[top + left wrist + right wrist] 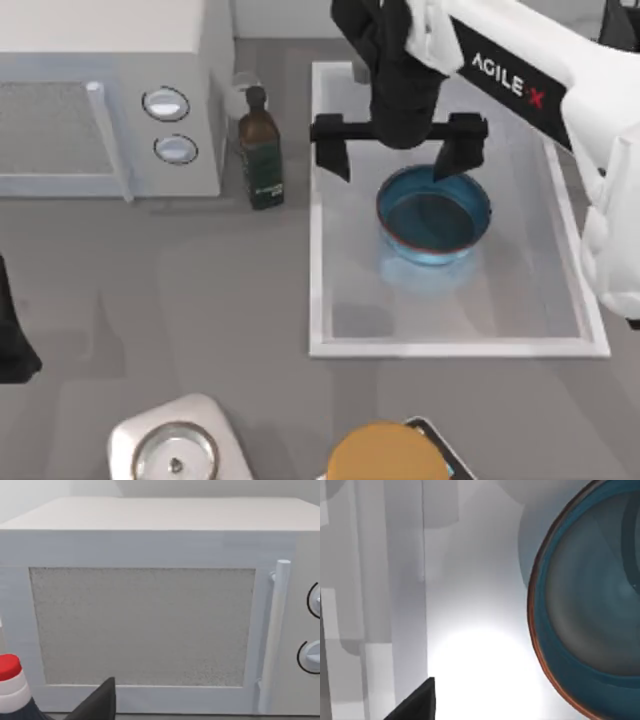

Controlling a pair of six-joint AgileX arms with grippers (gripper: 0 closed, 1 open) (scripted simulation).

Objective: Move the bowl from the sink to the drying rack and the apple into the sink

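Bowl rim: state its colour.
The bowl has a dark red-brown rim, best seen in the right wrist view.

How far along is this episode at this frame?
Nothing looks done: the bowl sits in the sink. In hand: the right gripper, open, hovers over the bowl's far rim, one finger at the rim. The left arm is parked at the table's left edge. Left: racking the bowl, then moving the apple.

Sink (322, 300) floor bare around bowl (434, 215); bottle (260, 150) beside rim
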